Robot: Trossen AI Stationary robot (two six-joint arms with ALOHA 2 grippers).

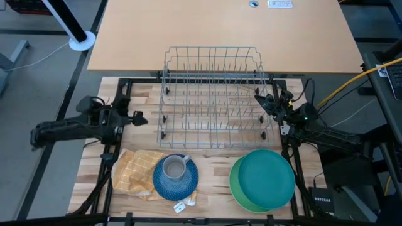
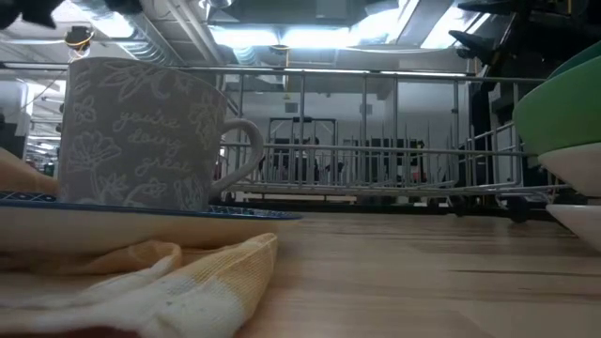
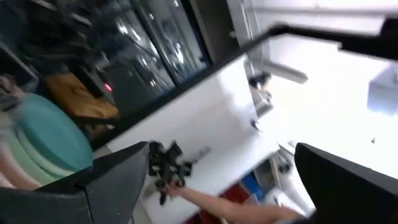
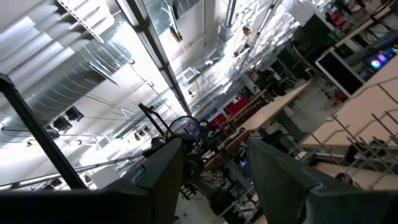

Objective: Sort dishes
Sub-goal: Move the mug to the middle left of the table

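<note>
A small grey mug [image 1: 173, 167] stands upright on a blue plate [image 1: 176, 182] near the table's near edge, also seen close up as the mug [image 2: 141, 131] in the low view. The blue plate's left part lies on the yellow checked cloth [image 1: 134, 172]. To the right, a teal plate [image 1: 267, 176] is stacked on a green plate [image 1: 237, 188]; in the low view a white dish [image 2: 575, 165] shows under the green one. My left gripper [image 1: 138, 118] hovers open left of the rack, and my right gripper [image 1: 261, 100] is open beside the rack's right wall, pointing upward.
The grey wire rack [image 1: 211, 97] stands in the table's middle between both arms. A small white tag [image 1: 183, 204] lies by the blue plate. Bare wood shows between the blue plate and the teal stack. A tan tabletop [image 1: 220, 31] lies beyond the far edge.
</note>
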